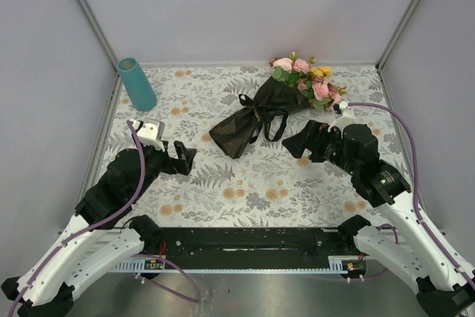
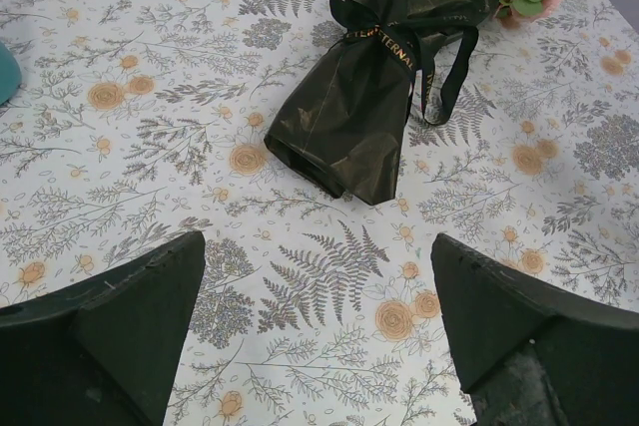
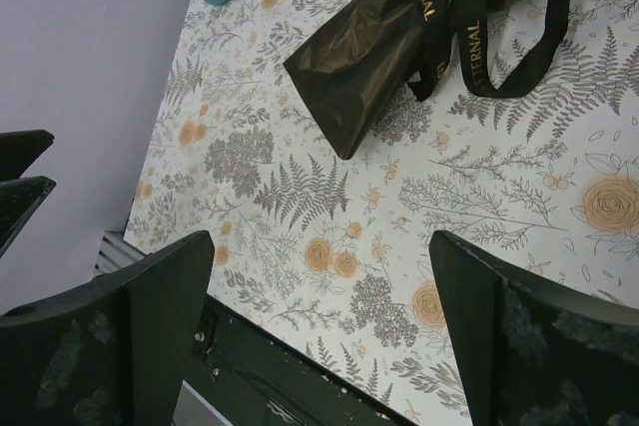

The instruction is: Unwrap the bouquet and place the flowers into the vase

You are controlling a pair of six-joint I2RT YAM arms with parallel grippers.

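The bouquet (image 1: pixel 252 119) lies on its side in the middle of the table, in glossy black paper (image 2: pixel 364 97) tied with a black ribbon (image 3: pixel 469 37). Its flowers (image 1: pixel 308 78), pink and yellow with green leaves, point to the back right. The vase (image 1: pixel 137 83), a teal tube, stands upright at the back left. My left gripper (image 1: pixel 185 159) is open and empty over the cloth, left of the wrap's closed end. On the other side, just off the ribbon loops, my right gripper (image 1: pixel 293 142) is also open and holds nothing.
A floral-print cloth (image 1: pixel 245 183) covers the table. Grey walls close it in on the left, back and right. The black mounting rail (image 1: pixel 245 239) runs along the near edge. The vase's edge (image 2: pixel 5 72) shows at the left of the left wrist view.
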